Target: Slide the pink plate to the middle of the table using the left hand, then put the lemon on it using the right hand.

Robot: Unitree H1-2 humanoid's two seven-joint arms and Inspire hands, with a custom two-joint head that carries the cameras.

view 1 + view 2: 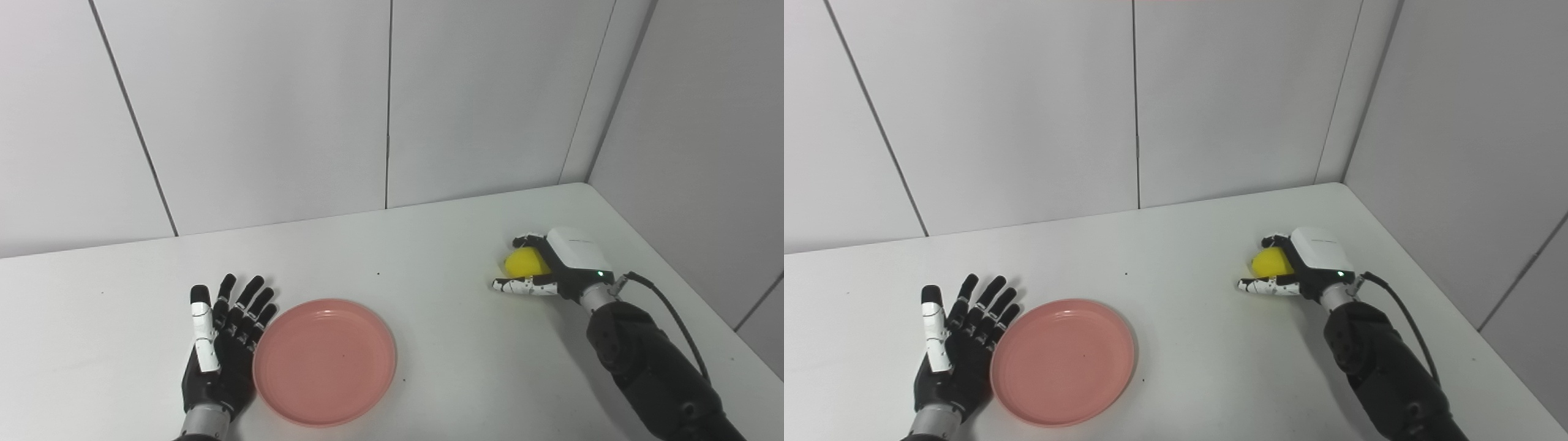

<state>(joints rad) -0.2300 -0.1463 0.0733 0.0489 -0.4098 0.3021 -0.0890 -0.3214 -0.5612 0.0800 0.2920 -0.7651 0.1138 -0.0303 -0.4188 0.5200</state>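
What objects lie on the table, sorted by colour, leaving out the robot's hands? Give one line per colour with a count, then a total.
Pink: 1, the pink plate
Yellow: 1, the lemon, within the right hand
Total: 2

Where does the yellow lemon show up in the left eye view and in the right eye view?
Left eye view: the round yellow lemon sits right of centre, inside the right hand.
Right eye view: same lemon, nearer the centre.
Shared landmark: the round pink plate, lower left of it.
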